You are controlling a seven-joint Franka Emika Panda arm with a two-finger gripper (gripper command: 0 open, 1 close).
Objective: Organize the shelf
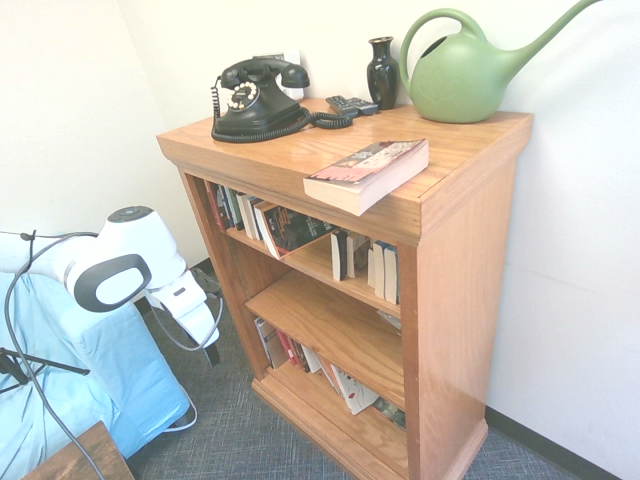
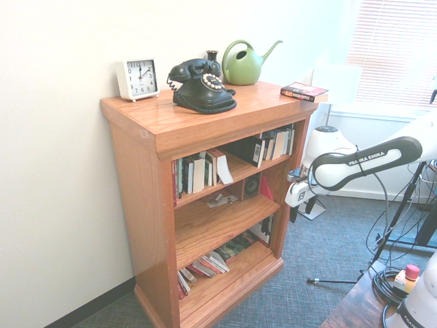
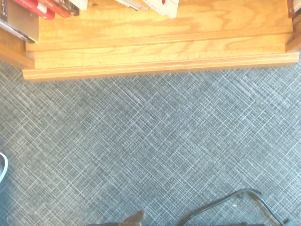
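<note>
In the first exterior view, from left to right: the gripper [image 1: 205, 335] hangs low at the left, pointing down at the grey carpet [image 1: 240, 430], apart from the shelf [image 1: 460, 260] and level with its middle tier. The pincer stands wide and holds nothing.

The shelf stands against the wall, filling the centre and right of the view. On its top, left to right:
- a black rotary telephone [image 1: 258, 100] with a coiled cord;
- a remote control [image 1: 350, 104] just beside the cord;
- a dark vase [image 1: 382, 72];
- a green watering can [image 1: 465, 75] at the rear right.

A loose book [image 1: 366, 173] lies flat at the front edge of the top, one corner overhanging. The second exterior view also shows a white clock [image 2: 137, 78] at the far end of the top. The upper tier holds upright and leaning paperbacks [image 1: 290, 228]; more lie slumped on the bottom tier.

Probable next step: collect the loose book.

Hazards:
- The book overhangs. A glancing contact from below or in front could push it off the edge.
- The top overhangs the tiers. A straight vertical rise close to the shelf could strike its underside.
- The telephone cord and remote control lie near the reach path; a wide sweep could drag them.
- Leaning paperbacks could topple if nudged.
</note>
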